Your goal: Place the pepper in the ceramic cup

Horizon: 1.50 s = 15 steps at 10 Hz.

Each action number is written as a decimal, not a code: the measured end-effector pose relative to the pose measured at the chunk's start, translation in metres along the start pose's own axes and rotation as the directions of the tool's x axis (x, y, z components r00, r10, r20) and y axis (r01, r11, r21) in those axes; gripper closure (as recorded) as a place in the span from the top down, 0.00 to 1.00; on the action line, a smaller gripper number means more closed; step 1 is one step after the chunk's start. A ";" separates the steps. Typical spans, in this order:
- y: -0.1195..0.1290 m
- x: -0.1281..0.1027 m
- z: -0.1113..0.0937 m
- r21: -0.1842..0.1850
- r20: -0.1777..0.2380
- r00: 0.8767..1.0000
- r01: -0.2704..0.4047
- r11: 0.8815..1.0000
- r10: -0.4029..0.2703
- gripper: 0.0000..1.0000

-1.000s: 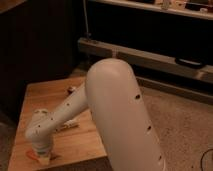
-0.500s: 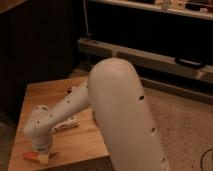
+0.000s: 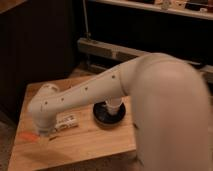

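At the left front corner of the table (image 3: 90, 147), the gripper (image 3: 43, 131) hangs under the wrist of the arm (image 3: 85, 92), well above the wood. The pepper (image 3: 29, 136) shows as an orange streak at the gripper's fingertips, up off the table. The wrist housing covers the gripper, so whether it is open or closed cannot be told, but it has hold of the pepper.

Status of the task:

- Pepper: not in the cup. It appears to be held in the gripper, clear of the table.
- Cup (image 3: 114, 105): upright, well apart from the pepper, toward the table's right half. It stands inside the outline of the bowl (image 3: 102, 116) — in it or just behind it, which cannot be told.
- Tube (image 3: 66, 121): lies between gripper and bowl, near the gripper.

Judged from this layout, the work is past the pickup stage. Remaining steps — carry right past the tube, centre over the cup, release.
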 end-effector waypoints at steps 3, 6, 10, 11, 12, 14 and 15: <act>-0.047 0.020 -0.064 0.096 0.083 0.996 -0.030 0.995 0.022 0.14; -0.077 0.041 -0.122 0.202 0.148 0.988 -0.080 0.976 0.050 0.14; -0.093 0.053 -0.159 0.289 0.187 0.979 -0.130 0.949 0.078 0.14; -0.103 0.066 -0.167 0.312 0.204 0.975 -0.156 0.937 0.094 0.14; -0.108 0.075 -0.169 0.324 0.214 0.971 -0.171 0.931 0.104 0.14; -0.124 0.096 -0.174 0.353 0.239 0.963 -0.205 0.913 0.123 0.14; -0.132 0.108 -0.178 0.370 0.254 0.958 -0.222 0.902 0.132 0.14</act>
